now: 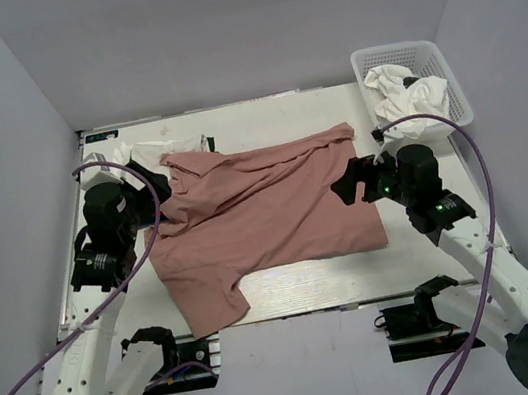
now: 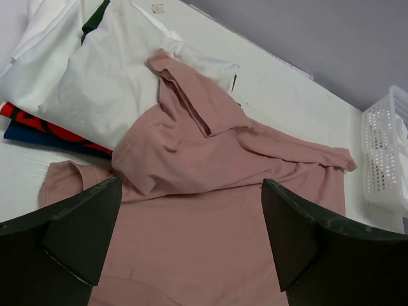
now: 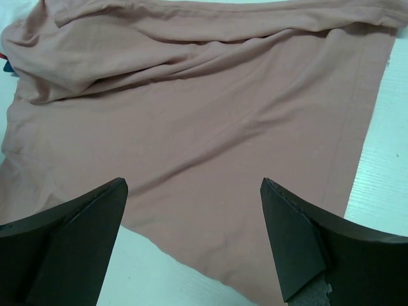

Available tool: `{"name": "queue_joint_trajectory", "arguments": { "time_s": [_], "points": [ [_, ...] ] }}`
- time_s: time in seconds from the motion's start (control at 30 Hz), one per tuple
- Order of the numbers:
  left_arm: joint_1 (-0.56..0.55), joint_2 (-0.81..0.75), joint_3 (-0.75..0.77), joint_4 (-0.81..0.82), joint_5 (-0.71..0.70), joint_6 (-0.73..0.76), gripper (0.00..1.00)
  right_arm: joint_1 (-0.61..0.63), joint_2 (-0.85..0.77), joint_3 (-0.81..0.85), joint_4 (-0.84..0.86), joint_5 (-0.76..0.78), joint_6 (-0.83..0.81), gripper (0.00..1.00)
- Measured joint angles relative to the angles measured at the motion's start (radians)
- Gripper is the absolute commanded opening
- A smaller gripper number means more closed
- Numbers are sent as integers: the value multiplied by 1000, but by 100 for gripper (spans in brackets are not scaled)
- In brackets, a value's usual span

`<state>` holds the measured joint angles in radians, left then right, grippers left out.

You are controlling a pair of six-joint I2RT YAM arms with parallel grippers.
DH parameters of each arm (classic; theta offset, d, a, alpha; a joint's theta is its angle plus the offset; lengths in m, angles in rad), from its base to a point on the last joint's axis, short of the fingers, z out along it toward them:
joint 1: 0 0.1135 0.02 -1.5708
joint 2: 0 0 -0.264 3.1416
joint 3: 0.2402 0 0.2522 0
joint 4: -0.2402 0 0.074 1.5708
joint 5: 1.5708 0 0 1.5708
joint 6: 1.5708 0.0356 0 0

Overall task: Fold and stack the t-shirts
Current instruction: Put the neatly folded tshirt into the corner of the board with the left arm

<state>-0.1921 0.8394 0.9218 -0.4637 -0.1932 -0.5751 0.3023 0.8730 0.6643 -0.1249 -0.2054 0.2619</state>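
Dusty pink t-shirt [image 1: 267, 212] is down on the worktop [image 1: 299, 288], mid-table, between the two arms, and this looks like the flatten-and-fold step, with the fold hardly begun. Left pincer [image 1: 161, 202] hangs over the shirt's left end, jaws wide apart, nothing in them. Right pincer [image 1: 348, 183] is over the right end, also spread wide and empty.

The shirt's long axis runs across the worktop, left to right. The stitched hem [image 3: 357, 121] is at the right, and what I take for the neck end points left towards the stack of folded t-shirts [image 2: 95, 83] in the far-left corner. The far edge is rumpled over onto itself and one sleeve [image 1: 212, 308] trails to the near edge. No print is showing.

Next move, I'd say: each pincer drops to pinch an edge at its own end, pull the cloth taut, then fold. The white basket [image 1: 457, 96] at far right holds crumpled white cloth
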Motion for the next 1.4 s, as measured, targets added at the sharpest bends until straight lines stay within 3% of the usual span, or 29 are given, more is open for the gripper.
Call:
{"name": "queue_joint_trajectory", "arguments": {
  "time_s": [0.33, 0.47, 0.73, 0.87, 1.17, 1.4],
  "points": [
    [0, 10, 0, 1, 15, -9, 100, 3, 27, 6, -8, 24, -22, 90],
    [0, 35, 0, 5, 28, -16, 100, 56, 200, 66, -27, 62, -35, 90],
    [0, 113, 1, -6, 43, -29, 100, 376, 653, 274, -29, 138, -64, 90],
    [0, 129, 1, -14, 43, -42, 100, 476, 836, 436, -32, 205, -100, 90],
    [0, 140, 4, -46, 44, -58, 100, 547, 1160, 773, 5, 351, -185, 90],
    [0, 141, 5, -62, 40, -69, 100, 547, 1256, 791, 66, 391, -172, 90]
  ]
}}
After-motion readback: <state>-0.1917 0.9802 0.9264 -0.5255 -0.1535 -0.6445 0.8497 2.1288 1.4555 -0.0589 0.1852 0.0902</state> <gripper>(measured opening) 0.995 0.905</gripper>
